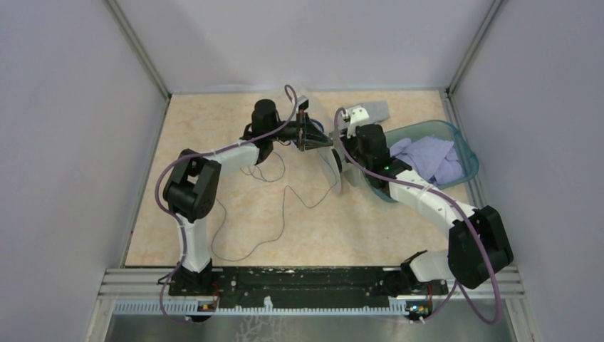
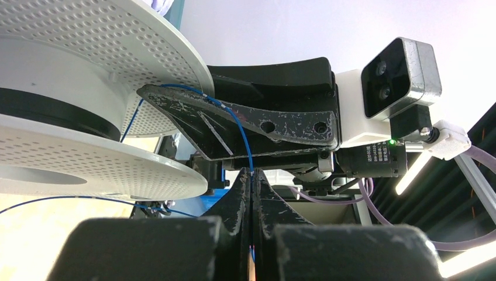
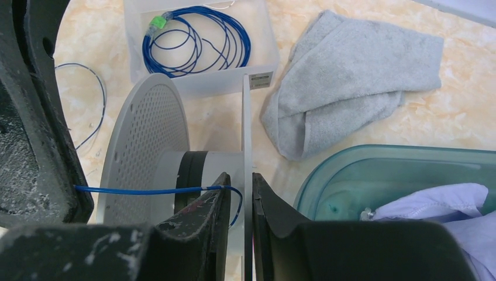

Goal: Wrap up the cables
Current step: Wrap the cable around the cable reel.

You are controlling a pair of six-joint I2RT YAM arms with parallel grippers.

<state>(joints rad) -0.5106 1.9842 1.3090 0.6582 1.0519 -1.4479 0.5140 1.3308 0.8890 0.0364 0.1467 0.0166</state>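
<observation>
The right gripper [image 3: 241, 190] is clamping one flange of the pale spool [image 3: 146, 134], its fingers pressing the thin disc from both sides. It is holding the spool up off the table [image 1: 399, 228] with the hub turned sideways toward the other arm, I'd guess so that the gap between the flanges is lying open for winding. The left gripper [image 2: 252, 184] is sitting just beside the spool with its fingers pressed together, pinching the cable [image 3: 140, 190], which is running from that pinch over a finger of the right gripper and bending round it down between the two flanges. From above, the rest of the cable is trailing in loose loops on the table in front of the left arm, so most of it looks to be waiting to go on. Pinching so near the spool is probably giving the left arm a say over tension and over where each turn lands. The blue coil [image 3: 199, 41] with the green end is lying apart in its clear box [image 3: 260, 67], near a grey towel [image 3: 351, 76].
</observation>
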